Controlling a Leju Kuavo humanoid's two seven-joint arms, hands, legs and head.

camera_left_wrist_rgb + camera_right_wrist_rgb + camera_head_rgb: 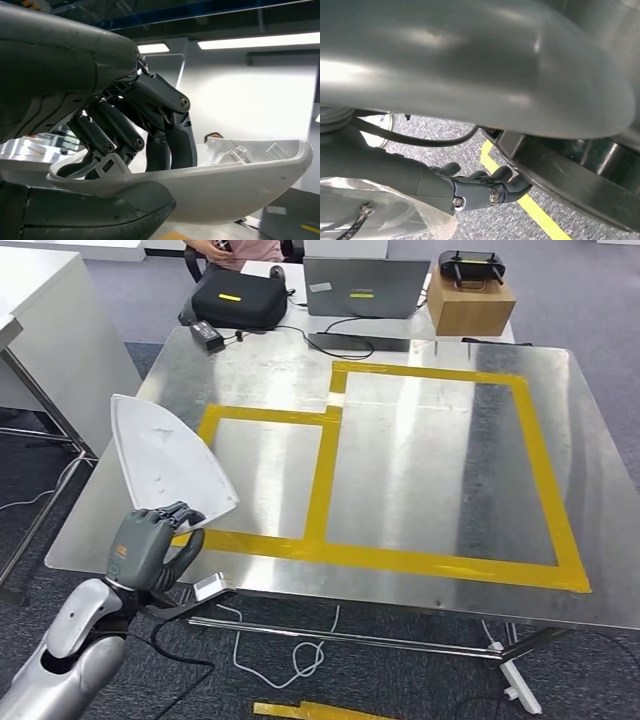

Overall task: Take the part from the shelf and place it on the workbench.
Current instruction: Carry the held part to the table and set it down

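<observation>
The part (166, 460) is a white, pointed plastic shell, and my left hand (151, 545) grips it at its near end. It is tilted up over the front left corner of the steel workbench (423, 470), beside the smaller yellow-taped rectangle (324, 480). In the left wrist view the dark fingers (124, 130) reach inside the hollow part (234, 190) while the thumb lies under it. My right hand (482, 190) hangs over the carpet with its fingers loosely extended and nothing in them.
At the workbench's far edge stand a black bag (240, 300), a laptop (366, 287) and a cardboard box (469, 302) with a black device on top. A person (234, 250) sits behind them. A white table (45, 330) stands at left. Cables (294, 655) lie on the floor.
</observation>
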